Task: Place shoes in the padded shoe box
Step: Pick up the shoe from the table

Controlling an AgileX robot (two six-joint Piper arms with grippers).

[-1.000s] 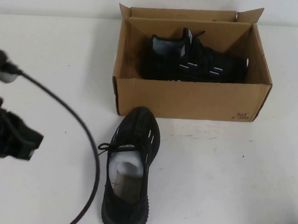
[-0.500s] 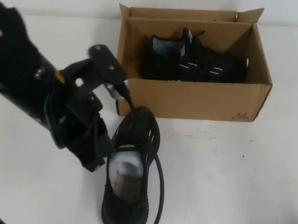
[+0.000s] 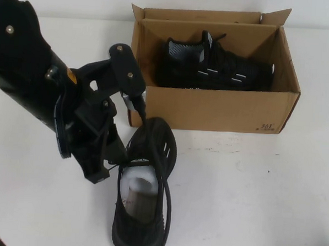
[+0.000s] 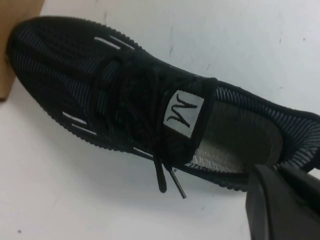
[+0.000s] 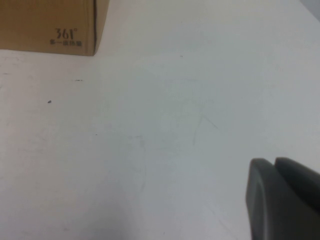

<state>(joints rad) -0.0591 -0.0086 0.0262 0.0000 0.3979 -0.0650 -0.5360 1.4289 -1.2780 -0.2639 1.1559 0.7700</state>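
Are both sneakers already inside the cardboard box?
No: one shoe lies in the cardboard shoe box, while the other shoe sits on the table in front, beside the shut left gripper.

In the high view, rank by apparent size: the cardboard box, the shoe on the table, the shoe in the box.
1. Cardboard box, clearly largest.
2. Shoe on the table and shoe in the box: similar; the table shoe is nearer the camera, so unranked.

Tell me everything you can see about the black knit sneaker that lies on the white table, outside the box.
The black knit sneaker lies upright on its ribbed sole on the white table, toe just before the brown cardboard box. It has black laces, short white dashes on the sides, a pale lining and a white tongue label. The left gripper, shut, hovers beside its left side; contact is unclear.
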